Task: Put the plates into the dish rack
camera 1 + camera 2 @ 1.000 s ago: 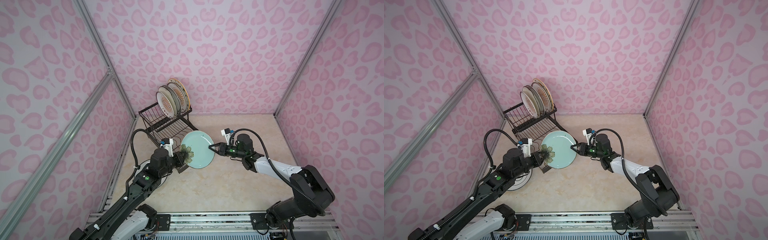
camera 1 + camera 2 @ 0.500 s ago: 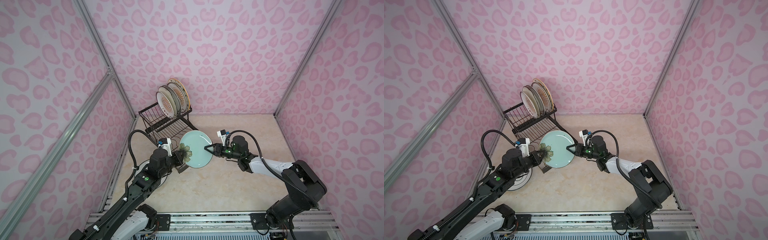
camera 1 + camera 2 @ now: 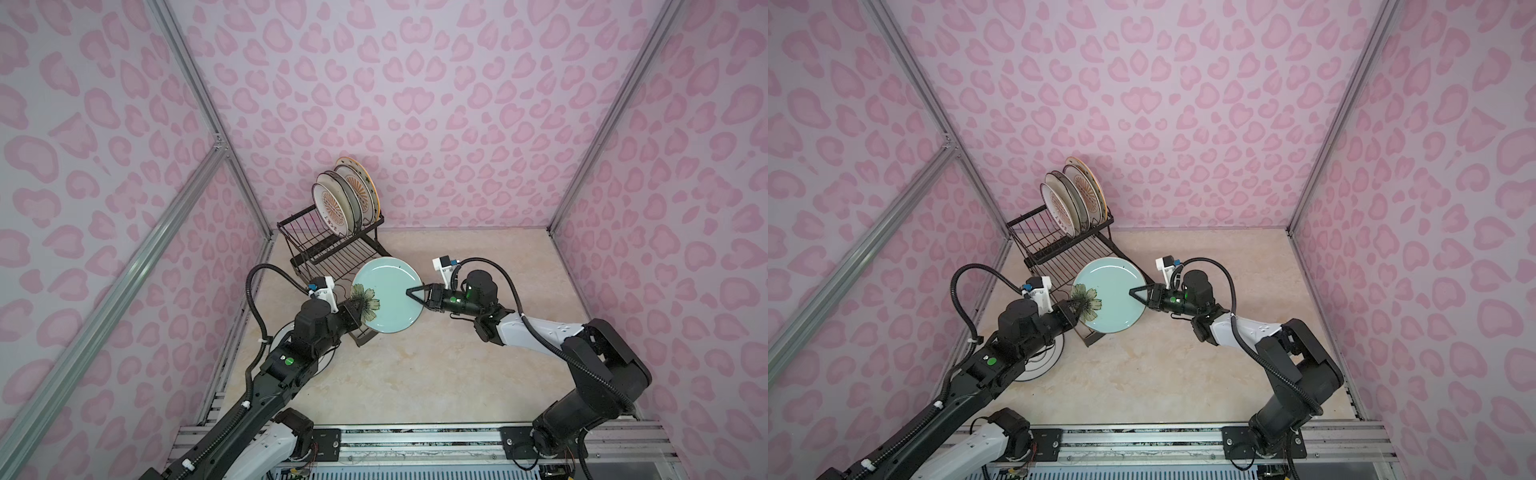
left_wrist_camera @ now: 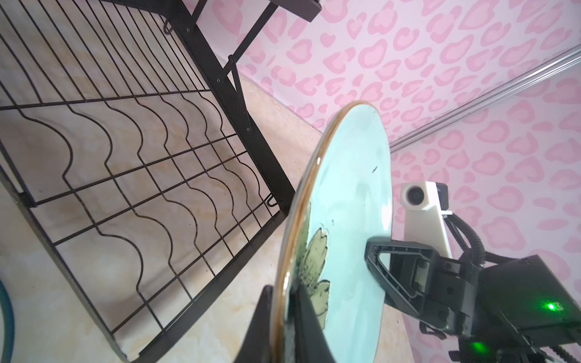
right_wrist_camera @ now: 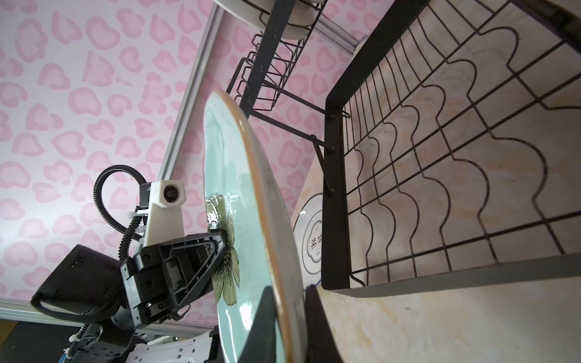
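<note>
**Left:** a flat white lettered plate (image 3: 1040, 368) lies on the marbled table (image 3: 1142, 374), partly under the left arm. Behind it, the black wire rack (image 3: 328, 249) carries round sunburst plates (image 3: 340, 199) on edge in its upper basket.

**Centre:** the left gripper (image 3: 354, 308) clamps the flowered rim of a glossy blue-green plate (image 3: 388, 299), which stands upright over the wavy-wired tray's near corner.

**Right:** the right gripper (image 3: 411, 292) is closed on the opposite rim.

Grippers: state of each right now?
Left gripper: closed on the blue-green plate, at its flower edge.
Right gripper: closed on the same plate, at the opposite rim.
</note>
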